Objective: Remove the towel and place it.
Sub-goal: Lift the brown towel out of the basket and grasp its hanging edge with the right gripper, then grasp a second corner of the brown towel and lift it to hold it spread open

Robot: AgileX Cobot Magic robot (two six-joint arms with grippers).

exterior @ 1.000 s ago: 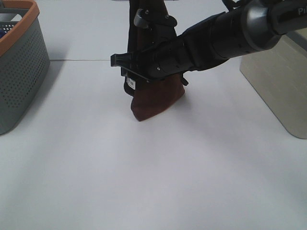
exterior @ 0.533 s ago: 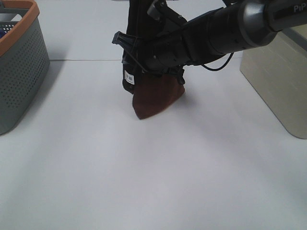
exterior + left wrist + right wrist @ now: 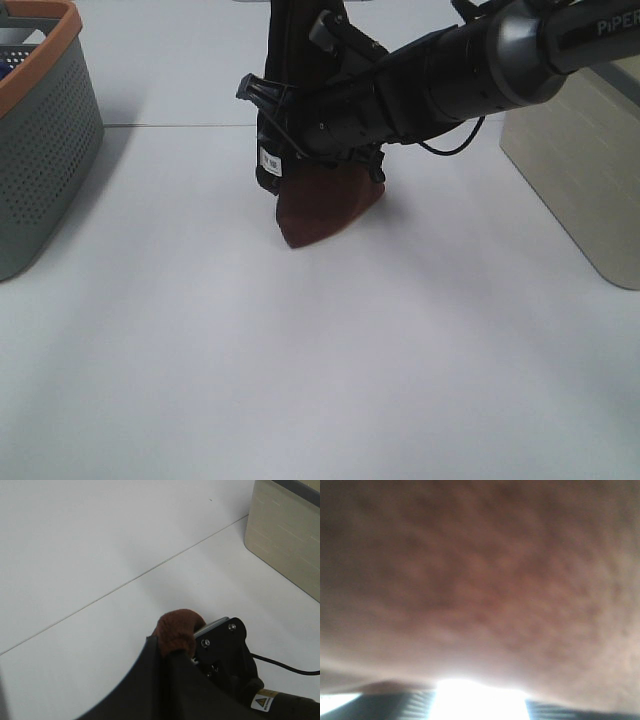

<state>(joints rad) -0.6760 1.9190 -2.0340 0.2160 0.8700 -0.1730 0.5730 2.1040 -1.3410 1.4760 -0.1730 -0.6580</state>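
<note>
The dark reddish-brown towel [image 3: 322, 205] hangs from above at the back middle of the white table [image 3: 300, 380], its lower corner touching the tabletop. My right gripper [image 3: 272, 125] reaches across from the right and is pressed into the towel's middle. In the left wrist view a fold of towel [image 3: 175, 629] bulges out beside a black finger [image 3: 222, 642] of that gripper. The right wrist view is filled by blurred towel cloth [image 3: 480, 580]. What holds the towel's top is out of view. A black shape fills the bottom of the left wrist view, and I cannot make out my left gripper's jaws.
A grey perforated basket [image 3: 40, 140] with an orange rim stands at the far left. A beige box [image 3: 585, 170] stands at the right edge and also shows in the left wrist view [image 3: 285, 535]. A thin seam line crosses the table behind the towel.
My right gripper has tilted and shifted a little against the towel, its tip staying about as high. The towel's lower part has shifted slightly, and its corner stays on the table.
</note>
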